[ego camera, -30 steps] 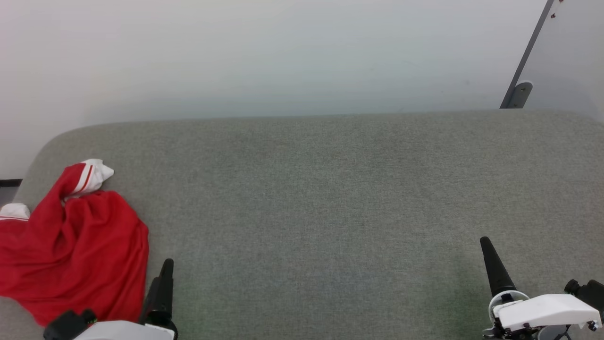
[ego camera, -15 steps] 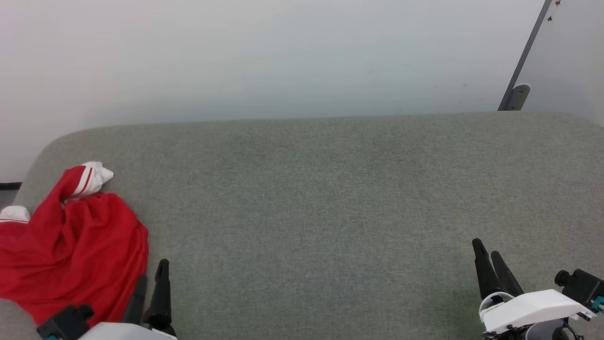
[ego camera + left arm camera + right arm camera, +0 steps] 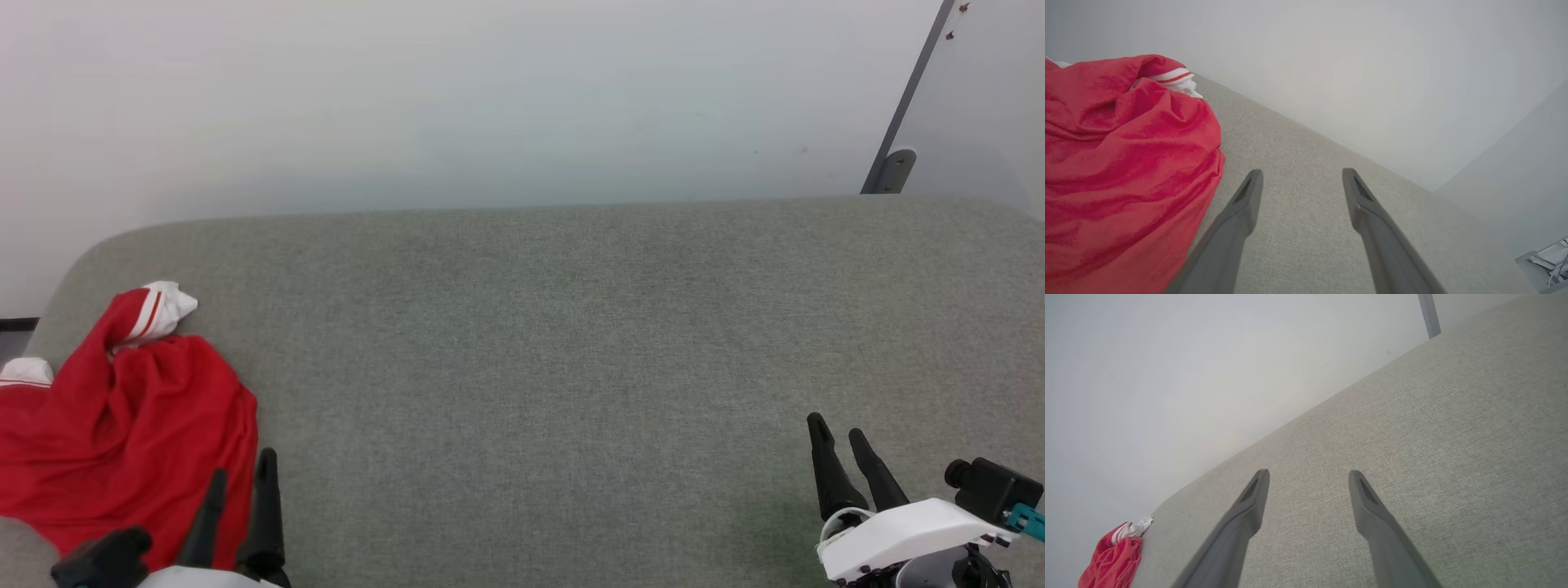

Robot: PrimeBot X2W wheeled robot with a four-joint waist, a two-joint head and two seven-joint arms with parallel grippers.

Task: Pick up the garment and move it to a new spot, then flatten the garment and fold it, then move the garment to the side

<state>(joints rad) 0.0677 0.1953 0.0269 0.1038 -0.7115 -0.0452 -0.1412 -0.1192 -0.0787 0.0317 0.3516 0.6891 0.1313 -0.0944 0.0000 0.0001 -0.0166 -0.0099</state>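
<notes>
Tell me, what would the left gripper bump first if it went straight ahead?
The left gripper would probably meet the white wall first; the garment sits just left of its path, maybe brushing.

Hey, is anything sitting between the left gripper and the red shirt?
Nothing visible stands between them. The left gripper is open right beside the garment, with the grey cushion under both.
</notes>
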